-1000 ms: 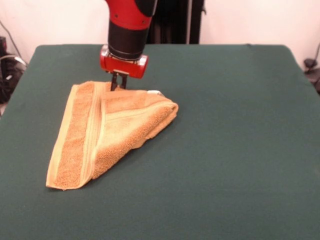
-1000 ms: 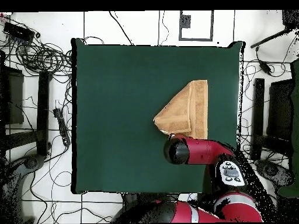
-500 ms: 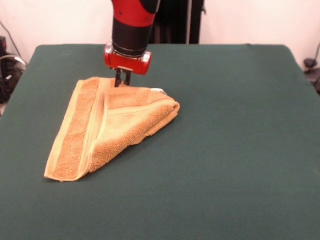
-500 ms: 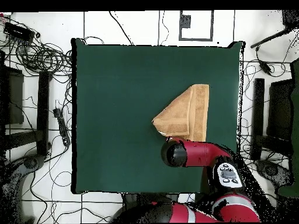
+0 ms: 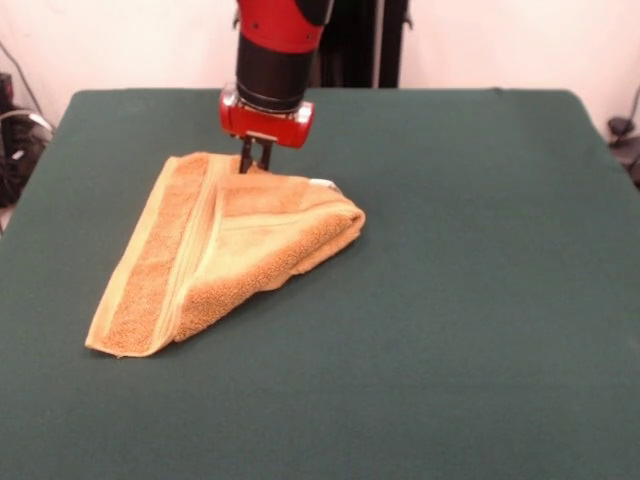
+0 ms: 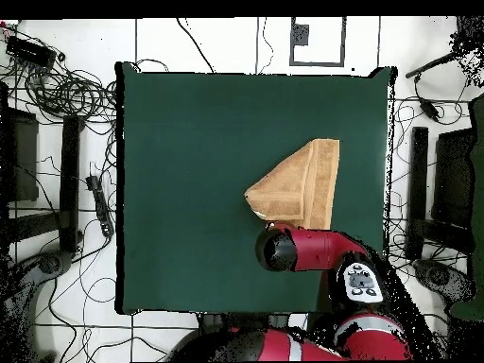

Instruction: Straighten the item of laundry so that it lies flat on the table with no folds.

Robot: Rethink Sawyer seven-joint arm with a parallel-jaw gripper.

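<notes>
The golden-orange towel lies on the dark green table, left of centre, folded over into a rough triangle. A paler band runs along its left side and a small white tag shows at its far edge. My gripper comes down from above at the towel's far corner and is shut on the cloth there. In the overhead view the towel lies at the table's right side, and the red arm covers the gripper.
Cables and black stands lie on the floor around the table. The robot's base is at the bottom of the overhead view. Bare green cloth spreads right of the towel in the front view.
My gripper has moved right and slightly farther away in the front view, dragging the towel's far corner with it. The whole towel has shifted only slightly.
</notes>
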